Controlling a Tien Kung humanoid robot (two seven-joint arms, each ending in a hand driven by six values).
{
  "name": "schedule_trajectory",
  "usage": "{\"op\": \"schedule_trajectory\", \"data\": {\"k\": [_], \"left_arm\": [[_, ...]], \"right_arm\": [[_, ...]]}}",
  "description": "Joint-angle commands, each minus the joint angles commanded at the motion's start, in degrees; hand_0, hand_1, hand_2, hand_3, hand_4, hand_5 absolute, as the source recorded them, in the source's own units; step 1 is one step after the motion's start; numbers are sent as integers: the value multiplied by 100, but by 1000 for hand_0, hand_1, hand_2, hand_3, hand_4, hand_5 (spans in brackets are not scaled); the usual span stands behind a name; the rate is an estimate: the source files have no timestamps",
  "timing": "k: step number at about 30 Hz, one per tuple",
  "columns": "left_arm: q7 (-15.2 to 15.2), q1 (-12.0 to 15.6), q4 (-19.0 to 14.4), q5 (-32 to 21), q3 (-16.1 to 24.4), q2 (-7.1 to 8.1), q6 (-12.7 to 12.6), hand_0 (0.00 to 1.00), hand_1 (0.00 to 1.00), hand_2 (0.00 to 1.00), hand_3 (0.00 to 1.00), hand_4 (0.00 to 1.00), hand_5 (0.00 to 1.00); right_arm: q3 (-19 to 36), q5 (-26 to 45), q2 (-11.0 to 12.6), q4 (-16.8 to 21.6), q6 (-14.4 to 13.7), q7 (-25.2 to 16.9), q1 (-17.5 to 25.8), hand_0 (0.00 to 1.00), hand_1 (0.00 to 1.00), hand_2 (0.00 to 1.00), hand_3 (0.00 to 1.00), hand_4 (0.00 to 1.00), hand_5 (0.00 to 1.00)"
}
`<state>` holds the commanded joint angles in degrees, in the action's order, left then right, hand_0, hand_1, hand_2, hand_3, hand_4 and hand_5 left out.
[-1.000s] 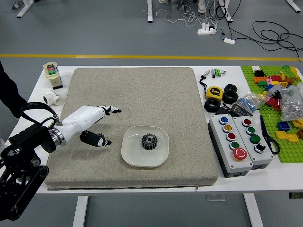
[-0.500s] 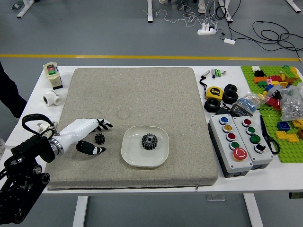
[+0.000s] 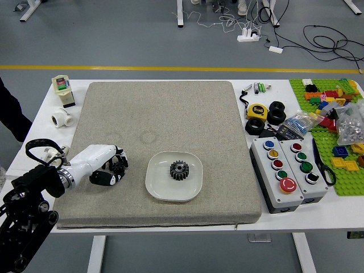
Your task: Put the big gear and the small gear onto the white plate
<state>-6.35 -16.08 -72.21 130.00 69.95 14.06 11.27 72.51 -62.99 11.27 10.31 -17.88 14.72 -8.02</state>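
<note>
The robot's left hand (image 3: 101,164), white with black fingertips, is low over the left part of the grey-beige fabric mat (image 3: 170,114), its fingers drawn in and pinching the small black toothed gear (image 3: 118,166). Dark tips against a dark gear make the contact hard to read, but the fingers seem to close on it from the far and near sides. Much of the gear is hidden by them, and whether it touches the mat cannot be told.

The big black metal-looking gear (image 3: 179,170) lies flat in the middle of the white, round-cornered plate (image 3: 154,190), to the right of the hand and apart from it.

Behind the black cable loop (image 3: 42,142) at the wrist, a white object (image 3: 52,152) is mostly covered. The left edge cuts off the black arm (image 3: 28,199); at the right edge, the clear plastic bag (image 3: 351,126) and the green studded board (image 3: 348,183) are cut off too.
</note>
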Motion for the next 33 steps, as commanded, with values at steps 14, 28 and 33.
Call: {"op": "schedule_trajectory", "data": {"k": [14, 28, 33], "left_arm": [[79, -155, -1082, 0, -545, -41, -526, 240, 278, 365, 448, 150, 2], [195, -426, -857, 0, -1077, -220, -407, 269, 338, 466, 556, 336, 2], [206, -351, -996, 0, -785, -107, -482, 328, 482, 619, 649, 473, 2]], "right_arm": [[-26, 31, 16, 0, 1, -9, -28, 601, 608, 694, 557, 754, 668], [-91, 101, 31, 0, -5, -17, -86, 601, 608, 695, 556, 755, 669], [-69, 78, 36, 0, 2, -18, -84, 601, 608, 695, 556, 754, 668]]}}
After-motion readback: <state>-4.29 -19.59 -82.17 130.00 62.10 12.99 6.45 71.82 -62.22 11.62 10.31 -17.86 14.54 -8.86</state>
